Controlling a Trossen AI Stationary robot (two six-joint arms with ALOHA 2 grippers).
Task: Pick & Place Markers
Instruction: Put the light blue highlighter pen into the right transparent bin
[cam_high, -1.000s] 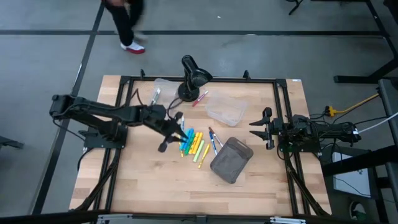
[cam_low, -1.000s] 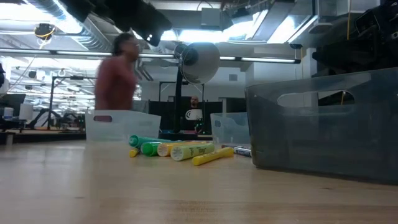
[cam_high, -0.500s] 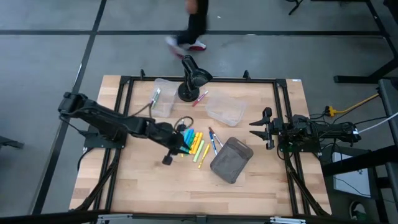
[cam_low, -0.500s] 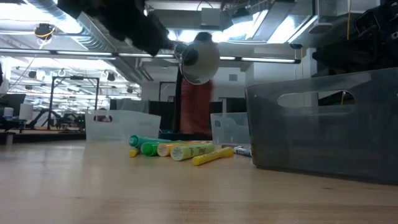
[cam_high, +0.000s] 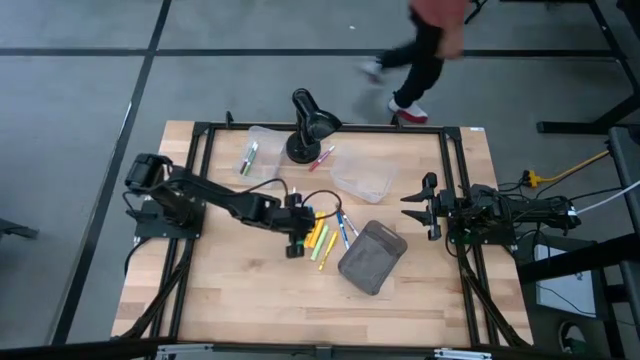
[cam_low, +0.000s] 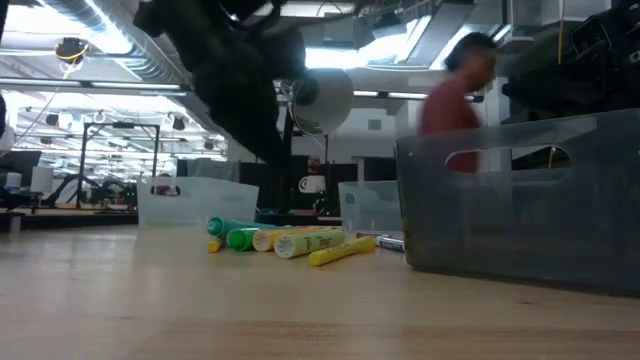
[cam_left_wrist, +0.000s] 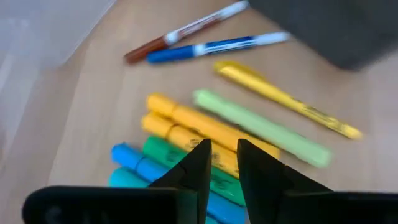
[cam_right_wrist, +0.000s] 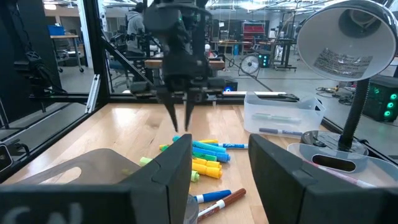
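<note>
Markers (cam_high: 316, 233): most are loose in a pile at table centre, between the left gripper and the grey bin (cam_high: 371, 257). In the left wrist view we count blue, green, orange, light green and yellow sticks side by side (cam_left_wrist: 205, 149), plus a thin blue pen (cam_left_wrist: 214, 47) and a brown one (cam_left_wrist: 180, 31) just beyond. Two markers already sit in the clear bin (cam_high: 258, 152) at 11 o'clock from the pile, and a red pen (cam_high: 322, 158) lies by the black desk lamp (cam_high: 308, 122) at 12. Our read: early stage, almost the whole pile left to move.

Left gripper (cam_high: 295, 237) sits at the pile's 9 o'clock edge, fingers (cam_left_wrist: 198, 163) pointing down with a narrow gap between them, nothing held. It's directly over the green/orange markers, not touching as far as we can tell. Looks like a pick about to happen.

Right gripper (cam_high: 418, 209) waits at 3 o'clock, well apart from the pile, jaws spread, empty.

Changes over the last second: left arm turned over the pile and dropped closer to it; the pile itself hasn't shifted. Right arm unchanged. A person (cam_high: 425, 45) beyond the table's 12 o'clock edge walked from 11 across to 1.
</note>
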